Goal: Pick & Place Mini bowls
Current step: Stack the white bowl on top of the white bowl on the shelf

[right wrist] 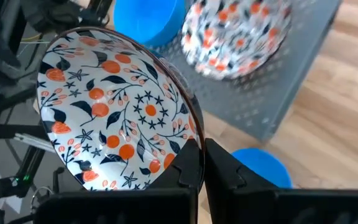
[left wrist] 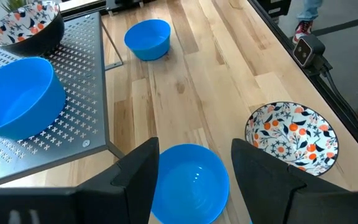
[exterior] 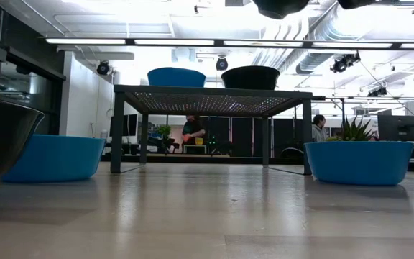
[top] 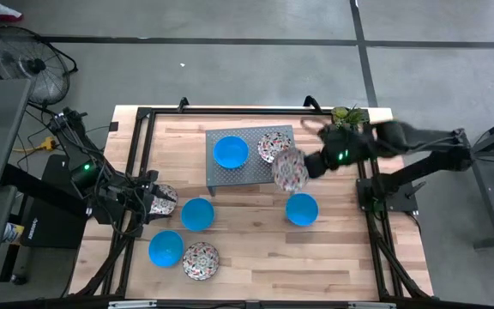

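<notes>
we find the right gripper point(right wrist: 201, 163) clamped on the rim of a floral bowl point(right wrist: 114, 109), its fingers pinched together over the bowl's edge. in the high view this held bowl point(top: 290, 169) is tilted and sits over the near right corner of the grey perforated stand point(top: 230, 176), clear of the table.

on the stand we note two bowls side by side: a blue bowl point(top: 230, 152) toward its left and a second floral bowl point(top: 274, 144) toward its right. the low view shows both raised on the stand top, the blue one point(exterior: 176, 76) beside a dark-looking one point(exterior: 251, 77).

on the wooden table point(top: 256, 249) we count five more bowls lying loose. a blue bowl point(top: 302, 209) lies right of the stand's front edge. another blue bowl point(top: 197, 214) lies in front of the stand's left corner. a third blue bowl point(top: 165, 248) and a floral bowl point(top: 201, 261) lie just beside each other near the front edge.

the left gripper point(left wrist: 194, 171) is at the table's left side, fingers spread apart and grasping nothing. its wrist view shows a blue bowl point(left wrist: 188, 182) between and beyond the fingers. in the high view a further floral bowl point(top: 163, 200) lies at this gripper; whether they touch we cannot tell.
</notes>
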